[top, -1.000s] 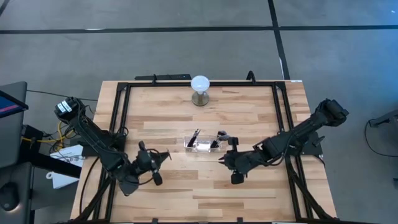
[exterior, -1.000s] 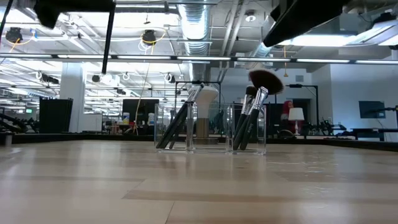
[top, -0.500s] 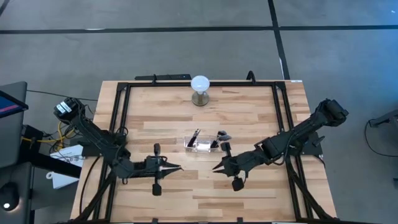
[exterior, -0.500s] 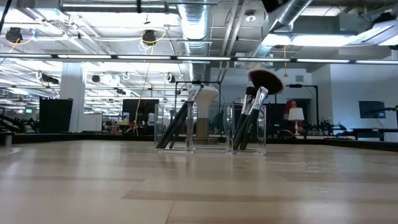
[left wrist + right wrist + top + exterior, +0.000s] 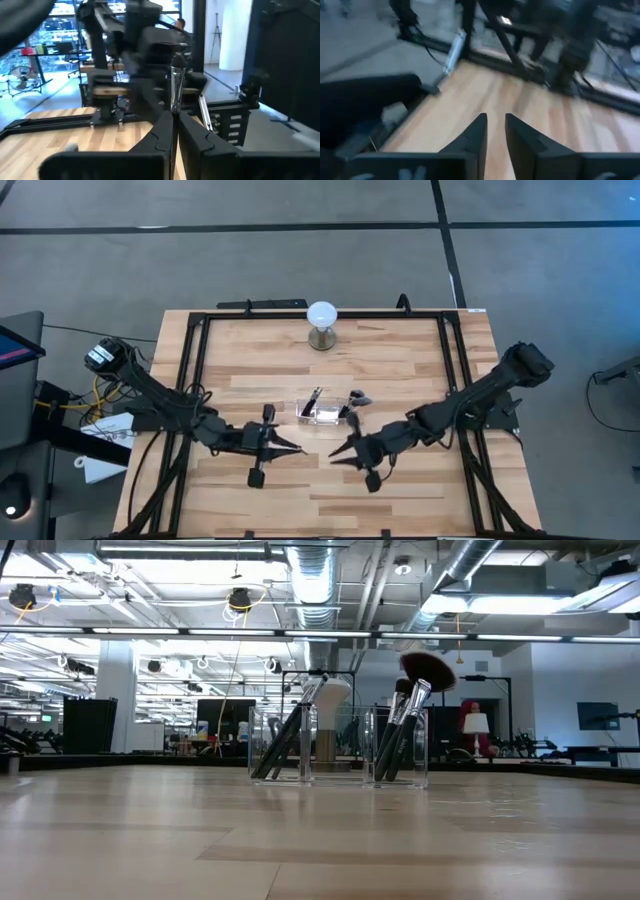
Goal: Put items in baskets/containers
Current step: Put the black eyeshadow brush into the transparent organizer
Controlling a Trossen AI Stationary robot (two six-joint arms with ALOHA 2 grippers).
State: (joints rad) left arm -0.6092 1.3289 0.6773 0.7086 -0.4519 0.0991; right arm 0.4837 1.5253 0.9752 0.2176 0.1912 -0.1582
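All but one of the thin dark makeup brushes (image 5: 400,730) stand in the clear glassy holder (image 5: 323,413), so the job is not done yet; the left gripper (image 5: 300,451) is pressed together on the other one, the right gripper (image 5: 333,458) stands slightly apart and empty, and both are still moving.

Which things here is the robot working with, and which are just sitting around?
Part of the job:
- makeup brushes, one in the left gripper, the rest standing in the holder
- clear holder, mid-table
- left gripper, near the holder
- right gripper, near the holder

Just sitting around:
- white globe on a metal base, at the table's far edge
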